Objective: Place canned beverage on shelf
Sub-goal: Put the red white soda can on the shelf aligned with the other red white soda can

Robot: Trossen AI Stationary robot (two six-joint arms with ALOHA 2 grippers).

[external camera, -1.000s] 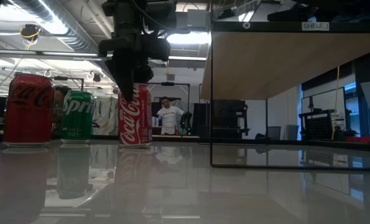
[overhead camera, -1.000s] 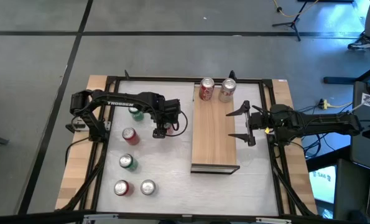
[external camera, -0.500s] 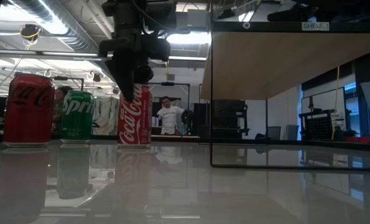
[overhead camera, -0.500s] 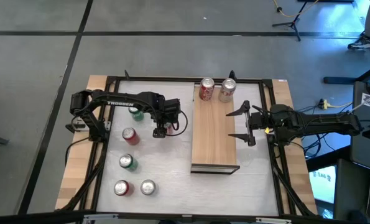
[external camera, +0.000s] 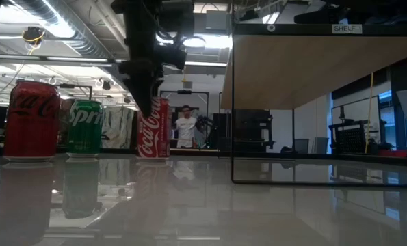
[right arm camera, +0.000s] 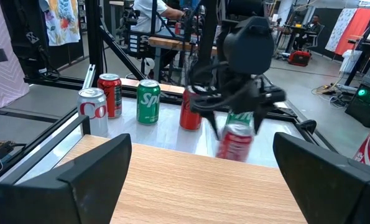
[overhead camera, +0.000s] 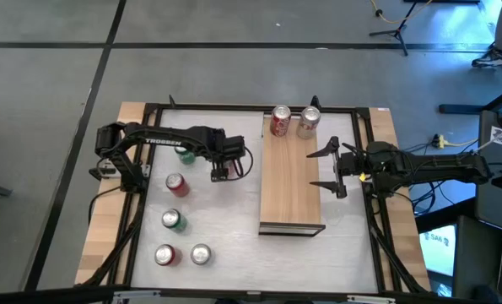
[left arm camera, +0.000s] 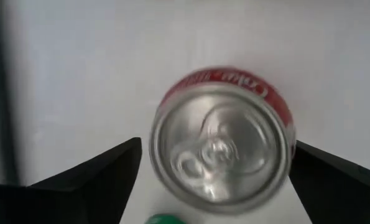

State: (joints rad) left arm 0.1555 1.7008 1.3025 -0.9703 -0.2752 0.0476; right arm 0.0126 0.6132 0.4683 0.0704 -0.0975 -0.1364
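Fingers (left arm camera: pixel 91 180) spread round red can (left arm camera: pixel 222 140) | shelf (overhead camera: pixel 290 181) beside

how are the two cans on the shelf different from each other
The left can on the shelf has a red body; the right can is silver with red lettering. The red one stands nearer the shelf's left edge, the silver one nearer its right edge. Both stand upright, side by side at the far end, neither held.

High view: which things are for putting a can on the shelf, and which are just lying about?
Job: red cola can with silver top; left end effector, open around it; long light-wood shelf board.
Lying about: red can; green can; silver can; right end effector, waiting by shelf.
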